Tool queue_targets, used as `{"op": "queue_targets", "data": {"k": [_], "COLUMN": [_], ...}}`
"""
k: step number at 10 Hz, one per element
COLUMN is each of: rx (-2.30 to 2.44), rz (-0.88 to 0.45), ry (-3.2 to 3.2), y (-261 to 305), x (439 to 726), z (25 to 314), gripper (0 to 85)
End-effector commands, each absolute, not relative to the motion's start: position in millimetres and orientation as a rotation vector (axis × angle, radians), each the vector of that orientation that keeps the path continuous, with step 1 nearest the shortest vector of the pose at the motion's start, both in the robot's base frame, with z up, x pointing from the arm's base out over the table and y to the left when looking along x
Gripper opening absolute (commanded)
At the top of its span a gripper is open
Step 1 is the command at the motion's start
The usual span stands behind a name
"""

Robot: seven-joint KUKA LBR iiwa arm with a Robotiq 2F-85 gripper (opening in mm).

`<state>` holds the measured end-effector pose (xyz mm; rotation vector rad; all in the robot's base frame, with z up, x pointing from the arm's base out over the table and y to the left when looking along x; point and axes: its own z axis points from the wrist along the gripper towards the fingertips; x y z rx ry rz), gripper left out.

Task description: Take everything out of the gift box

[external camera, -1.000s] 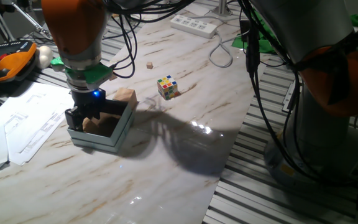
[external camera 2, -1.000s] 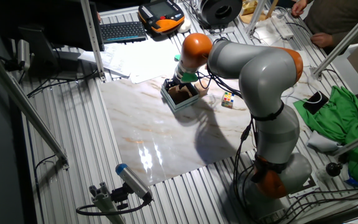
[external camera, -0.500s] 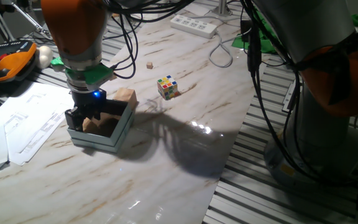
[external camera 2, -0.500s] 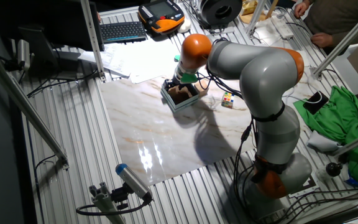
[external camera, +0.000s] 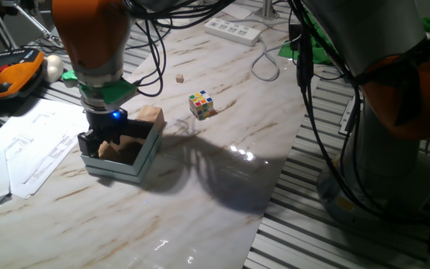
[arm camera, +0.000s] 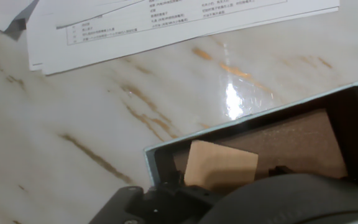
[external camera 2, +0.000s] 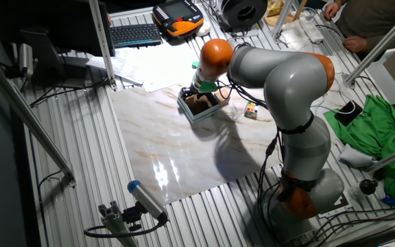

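Note:
The grey-blue gift box [external camera: 142, 158] stands at the left of the marble table; it also shows in the other fixed view [external camera 2: 196, 112] and in the hand view [arm camera: 241, 121]. My gripper [external camera: 101, 143] reaches down into it, its fingers open beside a tan wooden block [external camera: 109, 150] [arm camera: 219, 165] that rests on the brown floor. A second wooden block [external camera: 151, 114] lies on the table just behind the box. The multicoloured puzzle cube [external camera: 201, 104] [external camera 2: 252, 110] lies on the table to the right, apart from the box.
White paper sheets [external camera: 32, 149] [arm camera: 166, 25] lie left of the box. A tiny tan cube [external camera: 179, 77] sits farther back. A power strip [external camera: 234, 31] and cables lie at the far edge. An orange pendant [external camera: 10, 75] lies at the left.

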<state>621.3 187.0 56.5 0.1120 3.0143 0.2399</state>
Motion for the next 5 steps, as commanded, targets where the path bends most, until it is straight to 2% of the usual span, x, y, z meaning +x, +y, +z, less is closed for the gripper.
{"op": "queue_targets", "data": {"k": [1, 5], "rx": [0.110, 0.104], "rz": [0.240, 0.237], "ry": [3.013, 3.008], "y": [185.8, 184.3], "x": [622.7, 623.6], "z": [56.4, 56.4], "gripper": [68.0, 68.0]}}
